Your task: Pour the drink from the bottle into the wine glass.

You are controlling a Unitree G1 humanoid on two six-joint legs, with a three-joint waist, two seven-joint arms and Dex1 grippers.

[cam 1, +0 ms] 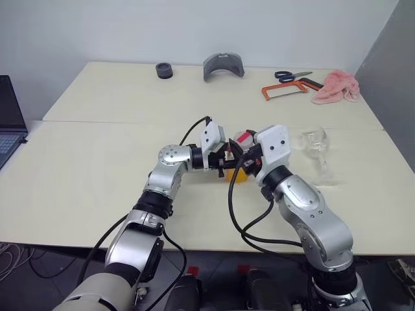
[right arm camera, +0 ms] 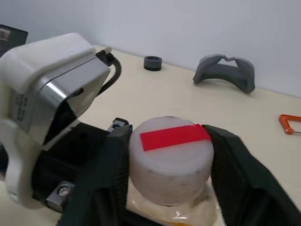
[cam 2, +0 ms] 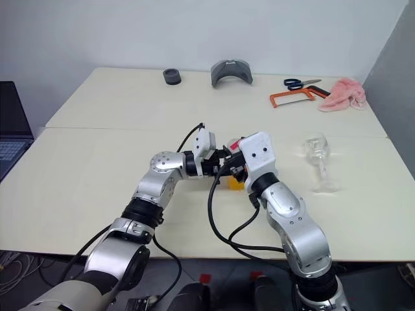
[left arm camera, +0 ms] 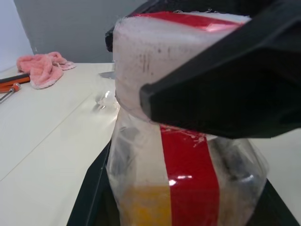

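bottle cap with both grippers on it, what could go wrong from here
1. The right gripper straddles the cap while the left gripper clamps the bottle. If that clamp slips, the bottle may spin with the cap.
2. Squeezing the soft plastic could push the drink out once the cap loosens.
3. The wine glass stands close by the right arm; a swing could topple it.

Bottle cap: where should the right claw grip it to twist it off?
Grip the cap around its round side wall, coming in level from the side, one finger on each side. The bottle stands upright, held by the left claw, so the cap's sides are free.
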